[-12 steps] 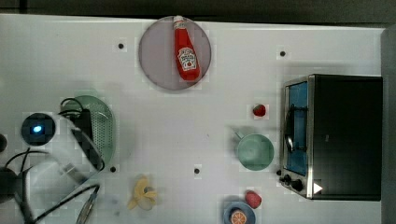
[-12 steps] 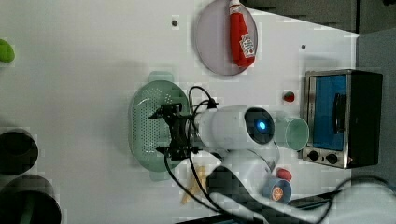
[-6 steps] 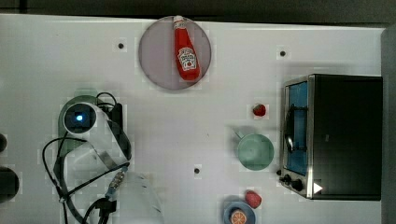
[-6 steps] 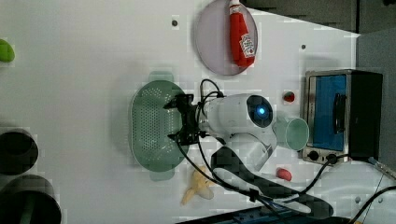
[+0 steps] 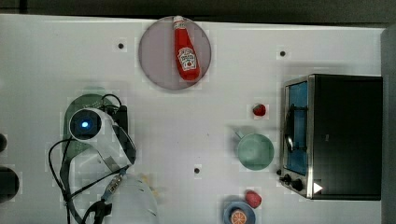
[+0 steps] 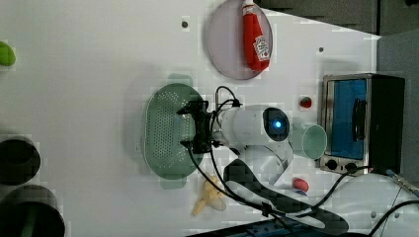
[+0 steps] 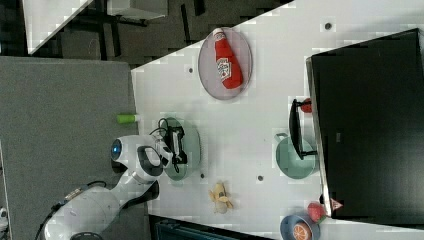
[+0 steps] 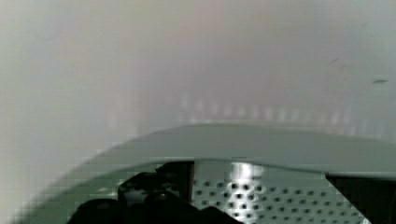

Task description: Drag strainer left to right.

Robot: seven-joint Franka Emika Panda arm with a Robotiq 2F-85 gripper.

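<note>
tool [image 6: 193,132] sits in the strainer [image 6: 165,131] at its rim — grip state unclear; drag apparently just begun — most of the slide remains.

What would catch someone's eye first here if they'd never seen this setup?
Probably the red ketchup bottle lying on a round plate at the top view's top centre. Next, the white arm's end effector sits over the right rim of the mint strainer in the left view. A black toaster oven stands at the top view's right, a green cup beside it.
</note>
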